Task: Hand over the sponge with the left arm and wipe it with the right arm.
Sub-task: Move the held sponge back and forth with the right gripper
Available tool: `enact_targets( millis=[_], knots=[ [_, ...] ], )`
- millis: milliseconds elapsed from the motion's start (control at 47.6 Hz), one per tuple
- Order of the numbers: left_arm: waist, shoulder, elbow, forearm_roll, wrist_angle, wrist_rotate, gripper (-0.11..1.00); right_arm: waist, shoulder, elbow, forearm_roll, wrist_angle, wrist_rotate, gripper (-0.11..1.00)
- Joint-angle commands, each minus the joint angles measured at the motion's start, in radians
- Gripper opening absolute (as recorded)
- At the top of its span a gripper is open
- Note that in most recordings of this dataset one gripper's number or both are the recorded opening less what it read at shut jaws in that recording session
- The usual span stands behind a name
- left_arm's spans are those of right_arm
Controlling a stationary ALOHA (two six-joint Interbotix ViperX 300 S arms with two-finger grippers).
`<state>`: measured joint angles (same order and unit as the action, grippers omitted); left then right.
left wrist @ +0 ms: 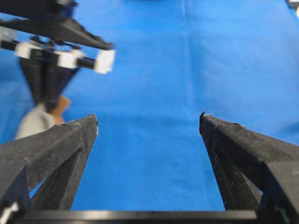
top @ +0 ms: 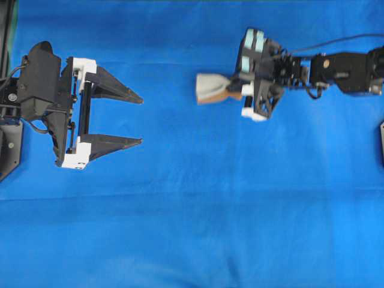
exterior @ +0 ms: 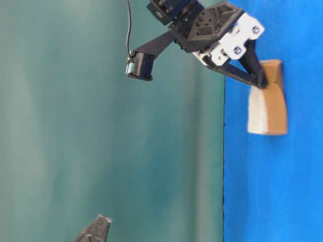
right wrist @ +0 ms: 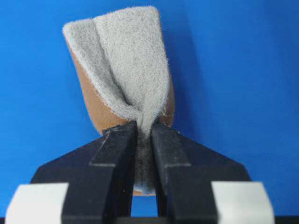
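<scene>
The sponge [top: 211, 87], grey-white on top with an orange-brown underside, sticks out leftward from my right gripper [top: 240, 88], which is shut on its near end. In the right wrist view the sponge [right wrist: 122, 70] is pinched and folded between the two black fingers [right wrist: 117, 144]. At table level the sponge [exterior: 267, 101] hangs off the fingertip, touching the blue cloth. My left gripper [top: 141, 119] stands wide open at the left, well apart from the sponge, with nothing between its fingers [left wrist: 60, 149]. The left wrist view catches the sponge [left wrist: 39, 119] blurred at the far left.
A blue cloth [top: 198, 216] covers the whole table. A teal backdrop [exterior: 101, 141] stands behind it at table level. Black hardware sits at the left edge [top: 9, 150] and the right edge [top: 381, 141].
</scene>
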<state>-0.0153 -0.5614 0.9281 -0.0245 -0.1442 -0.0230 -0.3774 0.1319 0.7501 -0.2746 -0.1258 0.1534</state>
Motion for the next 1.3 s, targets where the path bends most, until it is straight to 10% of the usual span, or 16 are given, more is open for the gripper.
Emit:
enact_targets(
  millis=[0,861,1280],
  knots=[
    [-0.003,-0.003,-0.009,0.000,-0.003,-0.002,0.90,-0.025,-0.017,-0.021,-0.009,-0.005,-0.002,0.14],
    [-0.003,-0.003,-0.011,0.000,-0.005,0.000,0.90,0.419,-0.011,-0.002,0.110,-0.006,0.087,0.15],
    [-0.003,-0.003,-0.011,-0.002,-0.009,-0.002,0.90,0.364,-0.008,-0.009,0.095,0.008,0.072,0.15]
  ],
)
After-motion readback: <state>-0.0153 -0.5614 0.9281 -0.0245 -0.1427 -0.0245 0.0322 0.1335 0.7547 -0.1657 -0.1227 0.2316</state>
